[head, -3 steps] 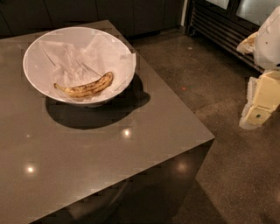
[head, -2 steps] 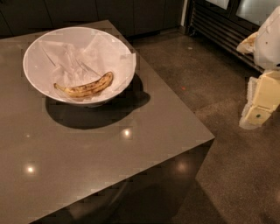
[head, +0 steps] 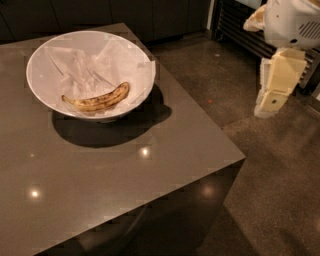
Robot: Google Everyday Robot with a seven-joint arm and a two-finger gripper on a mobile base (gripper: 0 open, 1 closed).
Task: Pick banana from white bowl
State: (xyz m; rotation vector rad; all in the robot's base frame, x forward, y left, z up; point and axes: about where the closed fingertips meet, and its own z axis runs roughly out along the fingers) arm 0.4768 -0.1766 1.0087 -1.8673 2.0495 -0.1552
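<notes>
The speckled yellow banana (head: pixel 97 99) lies curved in the front part of the white bowl (head: pixel 45 52), on crumpled white paper, with its darker stem end to the left. The bowl stands at the back right of a dark brown table (head: pixel 125 170). My gripper (head: pixel 268 106) hangs at the far right, off the table and above the floor, well away from the bowl and the banana. It holds nothing that I can see.
The table's right edge and front right corner (head: pixel 243 159) lie between the gripper and the bowl. Dark polished floor (head: pixel 270 190) lies to the right. Dark cabinets (head: pixel 125 15) and a slatted rack (head: pixel 240 30) stand at the back.
</notes>
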